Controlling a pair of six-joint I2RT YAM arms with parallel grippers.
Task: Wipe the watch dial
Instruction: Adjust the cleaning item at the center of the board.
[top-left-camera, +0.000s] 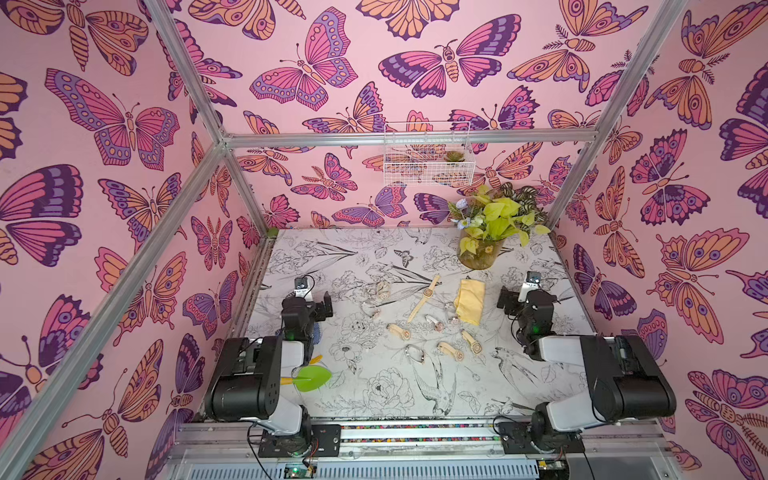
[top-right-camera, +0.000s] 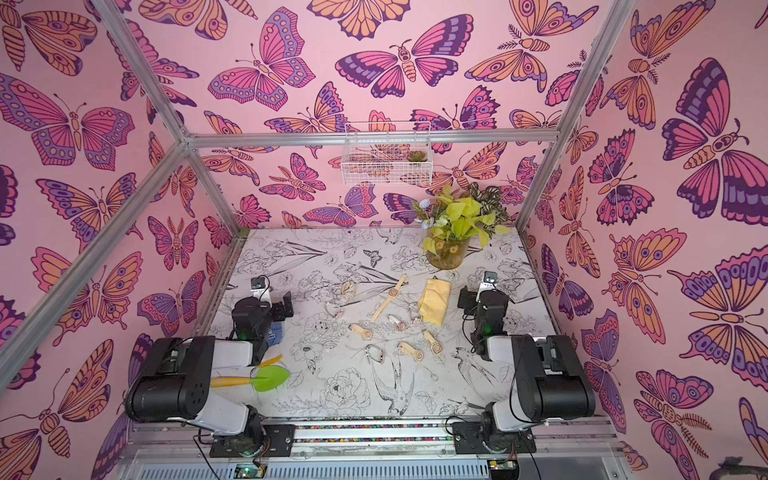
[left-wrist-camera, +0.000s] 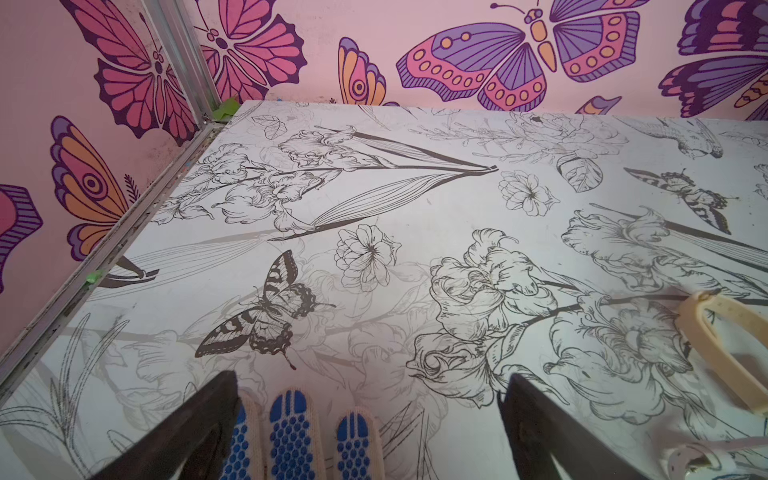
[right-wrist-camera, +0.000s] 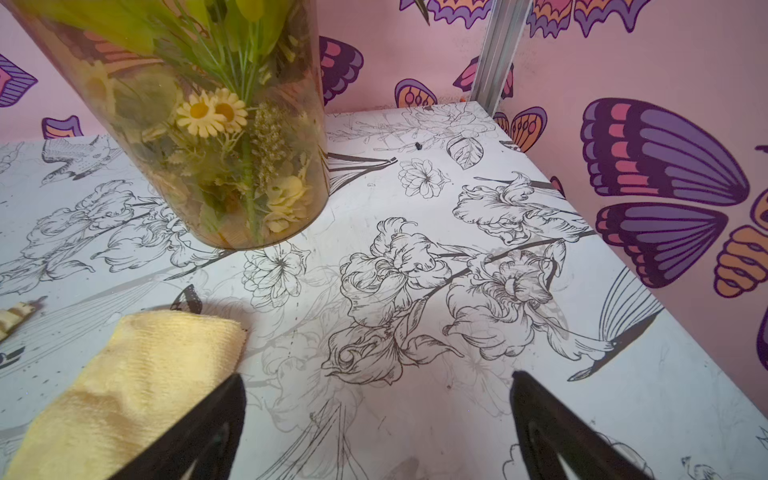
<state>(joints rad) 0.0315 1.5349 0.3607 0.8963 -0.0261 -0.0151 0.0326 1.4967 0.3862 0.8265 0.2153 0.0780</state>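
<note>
Your left arm (top-left-camera: 249, 374) sits folded, left gripper (left-wrist-camera: 370, 378) agape, empty | right arm (top-left-camera: 623, 382) folded, right gripper (right-wrist-camera: 378, 378) agape beside cloth (right-wrist-camera: 124, 374)

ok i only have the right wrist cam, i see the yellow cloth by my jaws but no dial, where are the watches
observer: the watches are scattered across the middle of the table; a tan watch laid out flat lies beside the yellow cloth, on its side toward the left gripper
operator: is the left gripper holding one
observer: no, it is open and empty, with a blue-dotted glove on the table beneath it
operator: anything else loose
observer: a green trowel lies partly under the left arm, apart from the watches
</note>
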